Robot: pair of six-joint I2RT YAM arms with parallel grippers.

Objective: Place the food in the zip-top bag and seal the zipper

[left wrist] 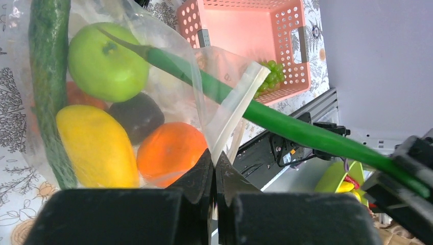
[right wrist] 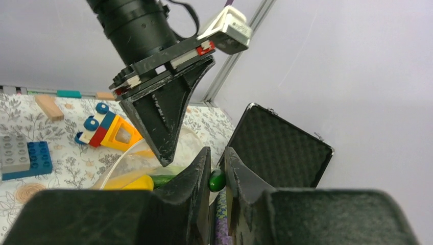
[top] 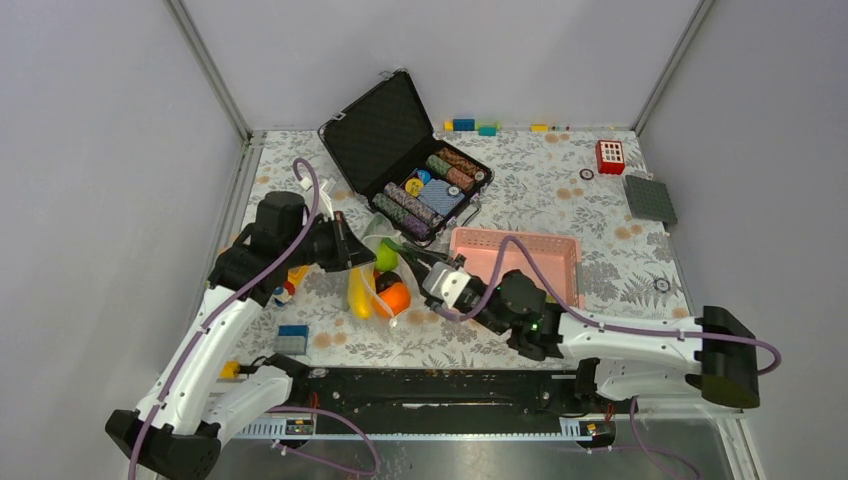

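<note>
Green pod: your right claw (right wrist: 217,155) grips the long green plastic pod (left wrist: 286,125) by its tail.
Pod axis: straight ahead of that claw, tip inside the clear plastic zip-top bag (left wrist: 168,61).
Left claw (left wrist: 214,159): clenched on the bag's zipper strip (left wrist: 240,97), just across from the pod.

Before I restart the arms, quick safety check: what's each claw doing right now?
Left claw: closed, pinching the zip-top bag at its mouth edge.
Right claw: closed on the long green pod.
</note>
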